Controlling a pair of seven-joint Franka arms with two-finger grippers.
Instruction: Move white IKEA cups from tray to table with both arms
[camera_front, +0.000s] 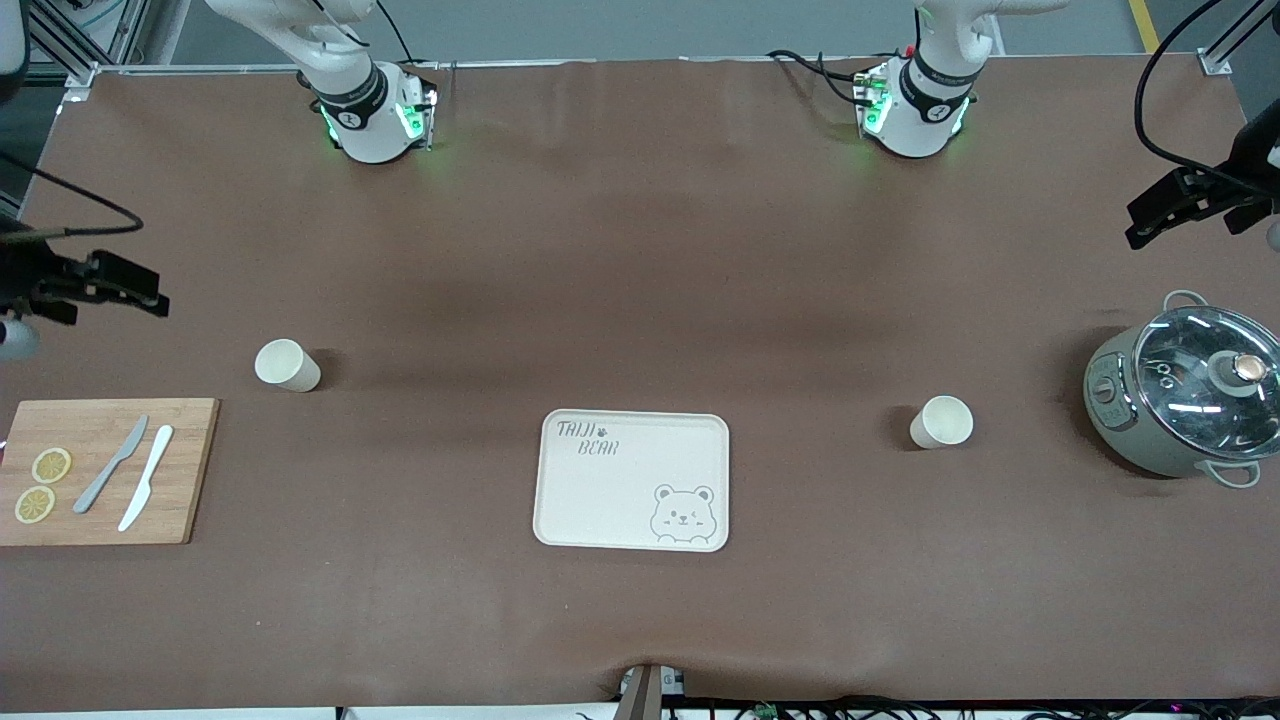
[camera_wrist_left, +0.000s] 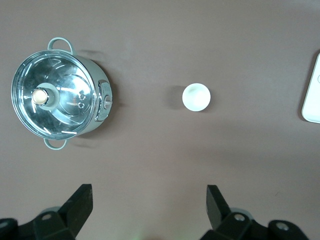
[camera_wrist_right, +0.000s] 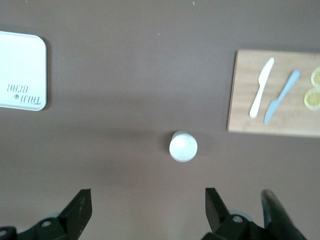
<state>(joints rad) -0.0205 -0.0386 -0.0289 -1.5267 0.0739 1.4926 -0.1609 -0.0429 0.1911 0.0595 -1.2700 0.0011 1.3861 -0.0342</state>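
- Table (camera_front: 640, 250): the brown sheet carried everything; its edge nearest the front camera stayed in frame along the bottom.
- Tray (camera_front: 633, 480): it lay near the middle of the table, toward the edge nearest the front camera, with nothing on it. Each wrist view cut it off to a corner or an edge.
- Cooker pot (camera_front: 1180, 400) with glass lid: it stood at the left arm's end of the table, partly cropped by the frame.
- Cutting board (camera_front: 105, 470): it sat at the right arm's end, carrying two knives and two lemon slices.
- Cup one (camera_front: 941, 422): it stood upright on the table between the tray and the pot, clear of both.
- Cup two (camera_front: 287, 365): it stood on the table near the board's corner, not touching it.
- My left gripper (camera_wrist_left: 150, 200): jaws fully spread, nothing held, over bare table near cup one.
- My right gripper (camera_wrist_right: 147, 202): jaws fully spread, nothing held, over bare table near cup two.
- Step, as I judged it: both cups were off the tray, so the transfer looked complete. The next move asked only for parking both arms without brushing either cup.
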